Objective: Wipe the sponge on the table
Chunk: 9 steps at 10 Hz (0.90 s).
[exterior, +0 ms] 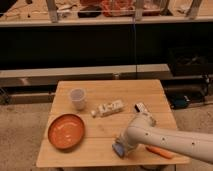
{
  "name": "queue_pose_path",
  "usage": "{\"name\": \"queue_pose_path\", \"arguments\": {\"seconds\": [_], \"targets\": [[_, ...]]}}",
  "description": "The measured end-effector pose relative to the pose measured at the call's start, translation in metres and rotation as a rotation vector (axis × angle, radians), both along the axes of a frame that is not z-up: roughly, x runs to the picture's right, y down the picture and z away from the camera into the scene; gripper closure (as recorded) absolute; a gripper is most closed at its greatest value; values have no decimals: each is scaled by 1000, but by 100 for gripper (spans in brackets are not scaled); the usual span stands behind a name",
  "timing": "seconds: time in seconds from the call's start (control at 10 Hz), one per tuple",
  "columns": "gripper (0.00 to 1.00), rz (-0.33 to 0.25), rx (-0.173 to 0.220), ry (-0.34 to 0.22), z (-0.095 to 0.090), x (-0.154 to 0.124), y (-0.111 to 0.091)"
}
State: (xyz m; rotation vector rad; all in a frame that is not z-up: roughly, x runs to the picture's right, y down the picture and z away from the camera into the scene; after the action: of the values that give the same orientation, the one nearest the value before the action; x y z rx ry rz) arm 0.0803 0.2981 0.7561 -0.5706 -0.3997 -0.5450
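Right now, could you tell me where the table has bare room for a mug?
Bare: far strip behind cup and carton; gap between plate and gripper, by the sponge at the front of the table. Crowded: right side.

The sponge (118, 150) is a small, light-blue, soft block. It is held in the gripper, at the front part of the top, right of centre and close to the front edge. Only its lower left portion is visible; the rest is covered from above by the gripper (121, 145), which holds it at the end of the white arm. The table is small and roughly square, made of light wood with a pale top of planks running left to right. It stands level on a speckled floor, in front of a dark shelf unit.
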Motion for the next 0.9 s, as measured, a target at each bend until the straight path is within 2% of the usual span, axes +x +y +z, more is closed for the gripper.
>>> {"name": "queue_pose_path", "arguments": {"seconds": [0.3,0.5,0.9], "targets": [[46,-6,-8,-2,17,-7,-31],[46,-8,-18,-3,26,-9,-44],[46,-24,-29,4,35,-16,-53]]}}
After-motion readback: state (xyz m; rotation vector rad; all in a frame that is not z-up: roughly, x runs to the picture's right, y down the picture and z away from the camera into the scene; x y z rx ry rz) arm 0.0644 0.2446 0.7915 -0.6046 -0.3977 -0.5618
